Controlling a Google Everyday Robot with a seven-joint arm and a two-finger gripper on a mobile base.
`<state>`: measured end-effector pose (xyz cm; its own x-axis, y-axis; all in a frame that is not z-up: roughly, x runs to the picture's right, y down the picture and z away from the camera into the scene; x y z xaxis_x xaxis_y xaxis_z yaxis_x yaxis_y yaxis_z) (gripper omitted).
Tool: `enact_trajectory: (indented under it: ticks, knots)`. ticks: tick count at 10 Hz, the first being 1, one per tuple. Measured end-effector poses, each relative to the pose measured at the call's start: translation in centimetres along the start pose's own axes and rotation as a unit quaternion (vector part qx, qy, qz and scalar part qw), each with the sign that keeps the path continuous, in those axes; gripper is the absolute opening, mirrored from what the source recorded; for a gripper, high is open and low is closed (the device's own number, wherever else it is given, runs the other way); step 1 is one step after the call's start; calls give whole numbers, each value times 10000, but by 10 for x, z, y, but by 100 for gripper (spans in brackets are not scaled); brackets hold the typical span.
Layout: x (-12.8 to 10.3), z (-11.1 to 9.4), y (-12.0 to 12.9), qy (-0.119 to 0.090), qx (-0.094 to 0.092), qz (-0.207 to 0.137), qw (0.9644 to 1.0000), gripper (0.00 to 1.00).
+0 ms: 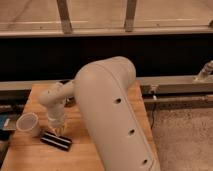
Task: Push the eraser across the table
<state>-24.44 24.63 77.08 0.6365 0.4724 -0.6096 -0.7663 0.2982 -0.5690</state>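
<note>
**Eraser at front-left of table, gripper directly above**

Eraser (56, 141) lies flat on the table (80, 155), near the front-left edge, just right of the cup (28, 124). Likely light, stiff and low; should be pushed on a long side, near the middle, to limit spinning. Gripper (58, 128) is seen at its upper edge; contact can't be confirmed. Whether released or clenched: cannot tell. Table's right side is hidden by the arm (112, 115).

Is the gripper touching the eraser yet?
Cannot tell. In the camera view the gripper sits right at the upper edge of the eraser on the table, with no plain gap or contact visible.
</note>
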Motion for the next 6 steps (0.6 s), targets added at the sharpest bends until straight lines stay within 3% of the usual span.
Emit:
enact_trajectory:
  ticks: [3, 5, 6]
  knots:
    - [28, -8, 1, -104, 105, 252, 9996, 0]
    - [47, -24, -12, -409, 348, 638, 9965, 0]
    - [53, -37, -29, -626, 477, 897, 9929, 0]
